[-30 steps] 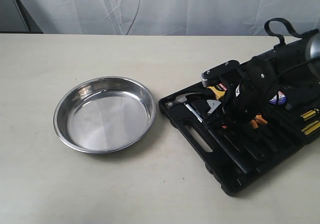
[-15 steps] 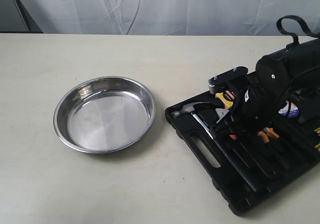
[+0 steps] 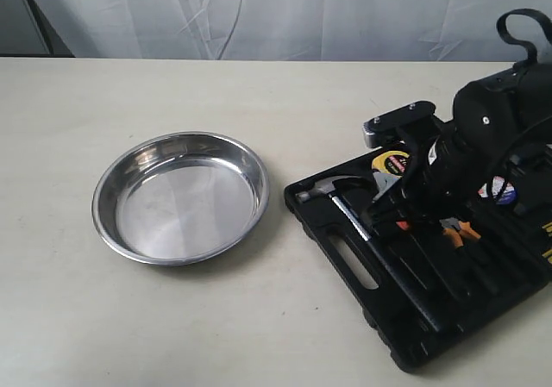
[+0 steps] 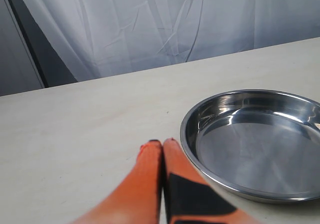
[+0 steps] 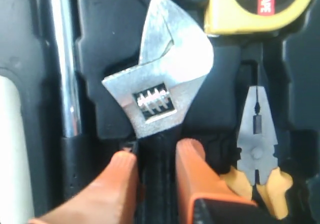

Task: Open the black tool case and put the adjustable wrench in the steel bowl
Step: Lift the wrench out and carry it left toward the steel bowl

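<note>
Since a second ago the right arm (image 3: pixel 483 137) has been drawn rightward and farther back, and the black tool case (image 3: pixel 332 236) has been dragged slightly right. The case lies open on the table (image 3: pixel 129 318), with a hammer (image 3: pixel 345 210), a tape measure (image 5: pixel 260 4), pliers (image 5: pixel 257 149) and the adjustable wrench (image 5: pixel 160 84) seen in it. The wrench's head points far-left and its handle runs near-right, parallel to the hammer. The right hand (image 5: pixel 156 156) is clamped on the black handle just behind the head. Whether the wrench has been lifted clear of its slot cannot be told. The steel bowl (image 3: pixel 185 210) stands left of the case with nothing in it, so a leftward carry is called for. The left hand (image 4: pixel 161 143), fingers together, is held well away from the bowl, high above the table.
</note>
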Controlling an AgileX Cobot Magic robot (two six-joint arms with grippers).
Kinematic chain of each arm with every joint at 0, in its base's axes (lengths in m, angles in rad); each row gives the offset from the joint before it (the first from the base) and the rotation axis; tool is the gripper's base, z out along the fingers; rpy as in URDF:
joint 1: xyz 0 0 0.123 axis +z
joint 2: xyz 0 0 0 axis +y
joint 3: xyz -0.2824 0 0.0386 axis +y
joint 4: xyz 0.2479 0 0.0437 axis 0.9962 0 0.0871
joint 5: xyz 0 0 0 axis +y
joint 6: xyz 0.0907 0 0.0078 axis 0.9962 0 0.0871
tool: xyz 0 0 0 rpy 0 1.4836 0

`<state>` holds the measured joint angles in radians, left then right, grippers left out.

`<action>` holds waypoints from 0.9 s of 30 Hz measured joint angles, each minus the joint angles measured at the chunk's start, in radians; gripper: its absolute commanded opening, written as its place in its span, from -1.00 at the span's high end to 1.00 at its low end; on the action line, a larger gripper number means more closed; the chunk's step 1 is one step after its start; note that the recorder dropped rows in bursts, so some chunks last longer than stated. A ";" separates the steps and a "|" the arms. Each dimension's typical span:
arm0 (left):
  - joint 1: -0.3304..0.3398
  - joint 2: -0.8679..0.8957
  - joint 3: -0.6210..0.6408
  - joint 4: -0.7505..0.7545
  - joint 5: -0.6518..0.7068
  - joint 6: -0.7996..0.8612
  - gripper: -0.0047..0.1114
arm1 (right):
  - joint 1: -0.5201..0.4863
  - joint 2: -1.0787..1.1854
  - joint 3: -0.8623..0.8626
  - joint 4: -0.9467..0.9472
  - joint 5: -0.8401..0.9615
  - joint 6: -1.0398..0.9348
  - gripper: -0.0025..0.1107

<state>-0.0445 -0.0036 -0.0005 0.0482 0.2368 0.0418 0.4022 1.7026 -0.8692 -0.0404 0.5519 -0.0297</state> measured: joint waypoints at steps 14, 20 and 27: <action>0.000 0.000 0.000 0.000 0.000 0.000 0.91 | 0.002 -0.068 -0.055 0.040 0.008 -0.002 0.97; 0.000 0.000 0.000 0.000 0.000 0.000 0.91 | 0.073 -0.060 -0.180 0.152 0.008 -0.107 0.97; 0.000 0.000 0.000 0.000 0.000 0.000 0.91 | 0.172 0.066 -0.406 0.317 0.008 -0.267 0.97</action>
<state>-0.0445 -0.0036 -0.0005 0.0482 0.2368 0.0418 0.5745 1.7687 -1.2753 0.2763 0.5604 -0.2970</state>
